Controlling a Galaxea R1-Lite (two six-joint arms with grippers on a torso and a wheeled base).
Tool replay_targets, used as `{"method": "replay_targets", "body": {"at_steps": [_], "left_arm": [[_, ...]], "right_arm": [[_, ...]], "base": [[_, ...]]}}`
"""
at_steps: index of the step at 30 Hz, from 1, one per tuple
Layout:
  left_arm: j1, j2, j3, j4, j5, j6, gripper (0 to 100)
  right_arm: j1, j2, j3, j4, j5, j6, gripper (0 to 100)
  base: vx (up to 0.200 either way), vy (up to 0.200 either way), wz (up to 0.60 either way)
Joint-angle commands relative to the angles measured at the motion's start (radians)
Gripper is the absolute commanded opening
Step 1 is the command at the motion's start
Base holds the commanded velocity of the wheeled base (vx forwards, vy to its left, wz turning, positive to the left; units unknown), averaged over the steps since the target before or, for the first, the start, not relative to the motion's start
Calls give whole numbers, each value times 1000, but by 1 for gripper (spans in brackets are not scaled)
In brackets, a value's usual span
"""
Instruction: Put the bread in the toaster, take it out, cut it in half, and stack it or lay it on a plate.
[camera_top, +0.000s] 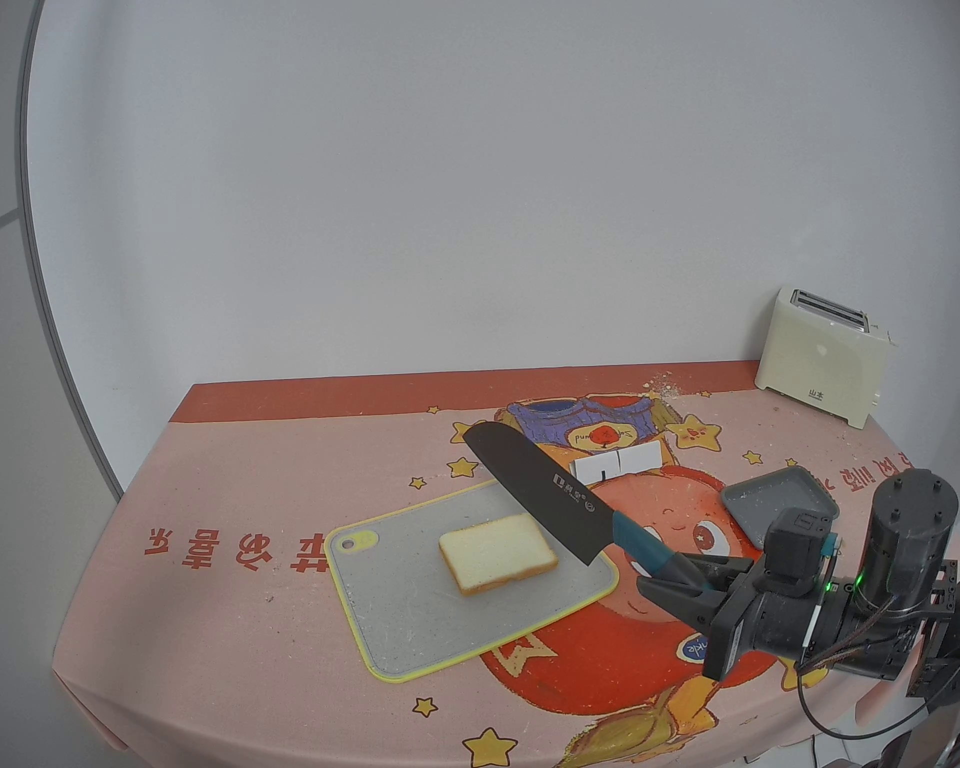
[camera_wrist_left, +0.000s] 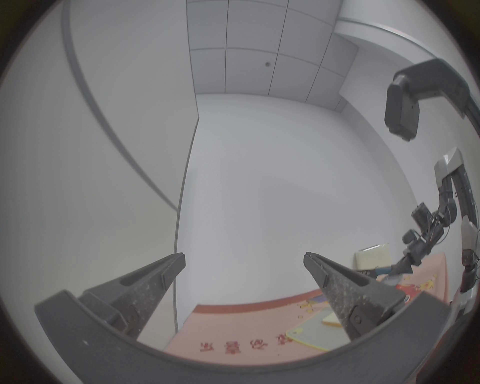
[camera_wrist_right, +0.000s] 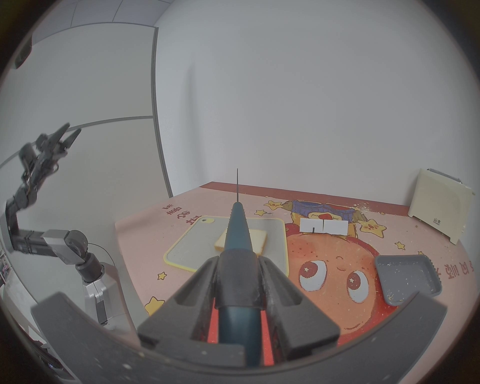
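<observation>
As the knife (camera_top: 545, 490) hangs beside the bread (camera_top: 497, 553), plate (camera_top: 780, 503) lies rightward.

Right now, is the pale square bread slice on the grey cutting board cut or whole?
Whole: the pale square bread slice lies flat in one piece, no cut showing.

The right tool (camera_top: 668, 578) is held low and forward, clamped on a knife (camera_top: 545, 492) handle. The left tool (camera_wrist_left: 243, 260) is raised high, fingers spread wide.
</observation>
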Motion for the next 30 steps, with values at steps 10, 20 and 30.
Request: {"method": "replay_targets", "body": {"at_steps": [10, 20, 30], "left_arm": [[-272, 565, -152, -111, -129, 81, 100], [-473, 800, -161, -260, 44, 67, 100], [-471, 917, -232, -295, 47, 64, 100]], "right_arm": [[-2, 38, 0, 0, 4, 10, 0], [8, 62, 6, 0, -1, 21, 0], [10, 87, 0, 0, -7, 19, 0]], "base": [[0, 0, 0], [0, 0, 0], [0, 0, 0]]}}
